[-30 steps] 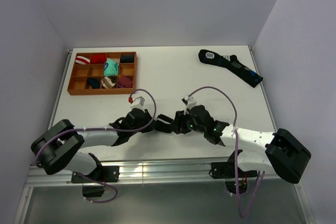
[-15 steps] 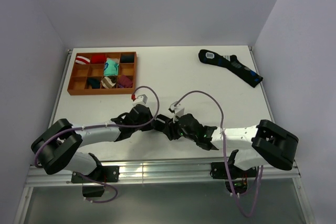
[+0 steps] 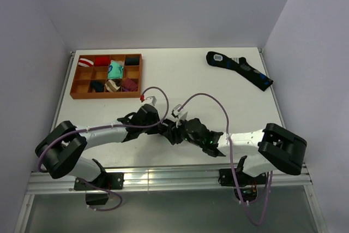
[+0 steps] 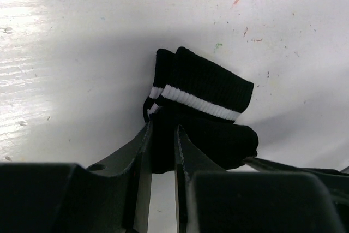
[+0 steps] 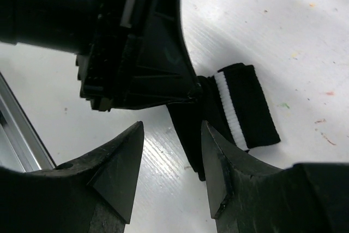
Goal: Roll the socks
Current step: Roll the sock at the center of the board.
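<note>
Close to the near edge of the bench, the two arms reach in toward each other and meet at its middle. The left gripper comes in low, and its jaws are pinched together on the socks, with a fold of the black knit squeezed in the narrow gap between them. The rest of the pair bunches up just past the fingertips, lying on the bench with the white-striped cuffs stacked one against the other and pointing away from the gripper.

The right gripper faces the left one from the other side, almost nose to nose with it. Its jaws stand apart. A dark edge of the socks lies between them, close to one finger, and nothing is clamped there. From this side the cuff lies flat on the white surface beyond the fingers.

Farther back on the left sits a wooden tray divided into compartments, several holding small rolled sock bundles in mixed colours. Well apart from it, at the far right corner, a long dark sock with blue marks and a white patch lies stretched out at a slant.
</note>
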{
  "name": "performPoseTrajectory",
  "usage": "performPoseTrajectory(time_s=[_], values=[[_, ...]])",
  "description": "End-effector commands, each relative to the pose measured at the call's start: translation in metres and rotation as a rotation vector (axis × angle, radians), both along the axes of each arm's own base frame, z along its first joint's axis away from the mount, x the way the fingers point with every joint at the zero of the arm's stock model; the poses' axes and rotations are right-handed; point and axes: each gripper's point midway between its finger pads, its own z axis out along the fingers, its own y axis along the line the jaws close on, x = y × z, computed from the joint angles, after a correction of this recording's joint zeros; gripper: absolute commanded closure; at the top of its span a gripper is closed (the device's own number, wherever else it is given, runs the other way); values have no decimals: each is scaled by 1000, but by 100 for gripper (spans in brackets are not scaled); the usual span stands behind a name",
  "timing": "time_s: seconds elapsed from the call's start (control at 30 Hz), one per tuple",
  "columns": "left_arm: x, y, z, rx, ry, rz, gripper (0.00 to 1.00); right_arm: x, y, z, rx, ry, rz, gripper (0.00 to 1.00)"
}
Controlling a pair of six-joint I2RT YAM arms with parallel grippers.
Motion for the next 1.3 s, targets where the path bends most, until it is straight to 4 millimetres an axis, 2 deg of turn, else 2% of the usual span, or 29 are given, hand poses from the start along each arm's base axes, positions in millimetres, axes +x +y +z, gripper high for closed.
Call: performPoseTrajectory(time_s=[0.0,0.17,0.3,0.37,0.87,1.27], values=[[-14,11,-15,90,81,-69,100,0,13,17,78,-79,55,46],[-8,7,-6,72,88,-83,100,4,11,8,55,-86,44,46],[-3,9,-2,67,91,-81,100,5,1,-10,34,-63,21,47],[-2,9,-1,57,97,-85,100,7,-1,-10,54,-62,10,47],[1,2,-4,22,132,-89,100,2,-7,-36,21,-12,11,49],[1,3,-6,-6,171,-52,100,-6,-29,-75,-38,67,-55,50]])
